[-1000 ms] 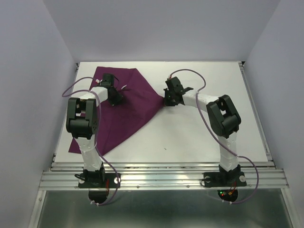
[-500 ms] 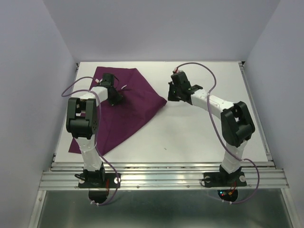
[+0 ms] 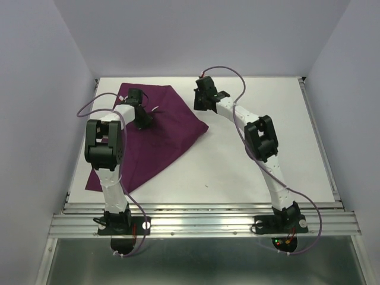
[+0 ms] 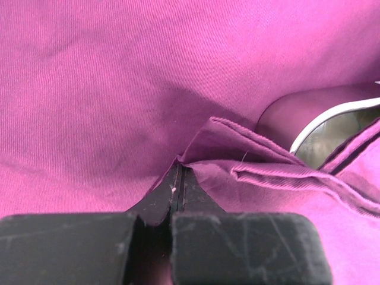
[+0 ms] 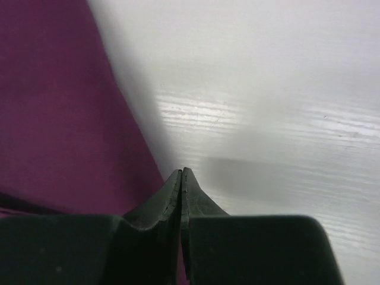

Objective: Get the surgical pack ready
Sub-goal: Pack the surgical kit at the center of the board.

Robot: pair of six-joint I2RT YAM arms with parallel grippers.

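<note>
The purple drape (image 3: 160,127) lies spread on the left half of the table, its folded edges bunched in the left wrist view (image 4: 279,172). My left gripper (image 3: 144,120) rests on the drape's middle, shut, with a raised fold of the cloth pinched at its tips (image 4: 179,168). A curved thing with a white edge shows to the right of those tips. My right gripper (image 3: 200,102) hovers by the drape's back right edge (image 5: 65,119), jaws shut (image 5: 181,171) with nothing between them, over bare white table.
The white table (image 3: 261,142) stretches to the right of the drape. Grey walls enclose the back and sides. A metal rail (image 3: 202,222) with both arm bases runs along the near edge.
The right arm swung away from the drape's right corner toward the back and now hangs by the drape's back right edge. The left arm and the drape stayed put.
</note>
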